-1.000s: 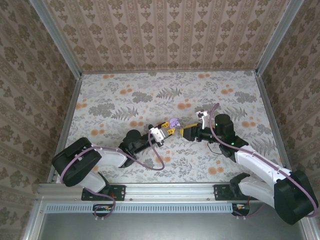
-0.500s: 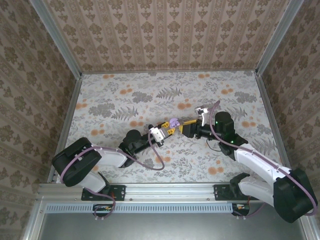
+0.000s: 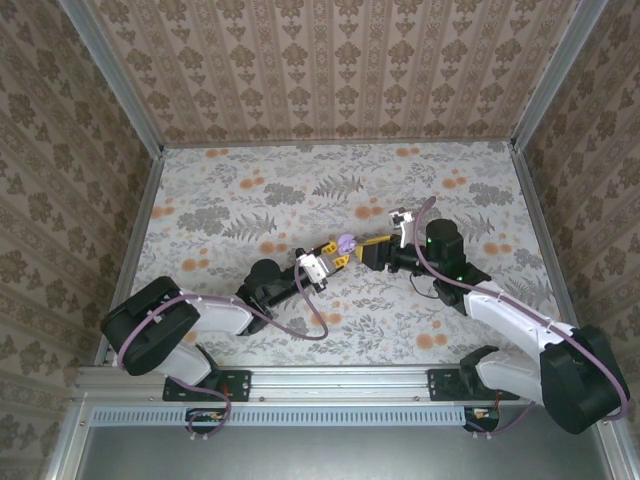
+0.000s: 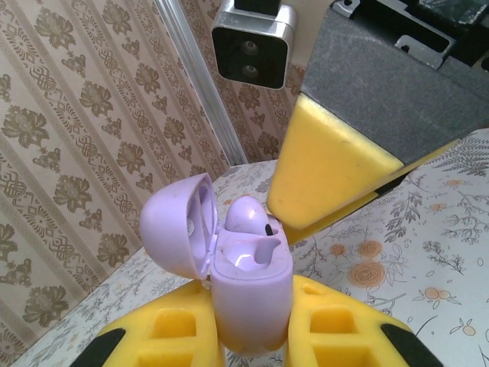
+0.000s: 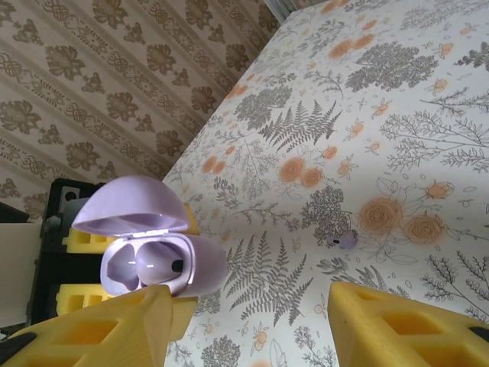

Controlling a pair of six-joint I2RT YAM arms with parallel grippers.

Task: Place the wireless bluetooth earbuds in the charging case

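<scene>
While the left claw (image 3: 330, 260) is clamped on the lilac charging case (image 3: 346, 243) at mid-frame of the overhead shot, the lid (image 4: 177, 223) stands flipped wide open! Over to the left wrist view: 1 earbud (image 4: 246, 215) is seated in the case, poking up from its well, and the case is pinched upright between the yellow fingers (image 4: 168, 336). The right claw (image 3: 368, 250) hangs just beside the case, jaws apart, gripping nothing. Right wrist view now: a 2nd earbud (image 5: 345, 239) lies loose on the floral desk (image 5: 397, 115), right of centre, well apart from the case.
</scene>
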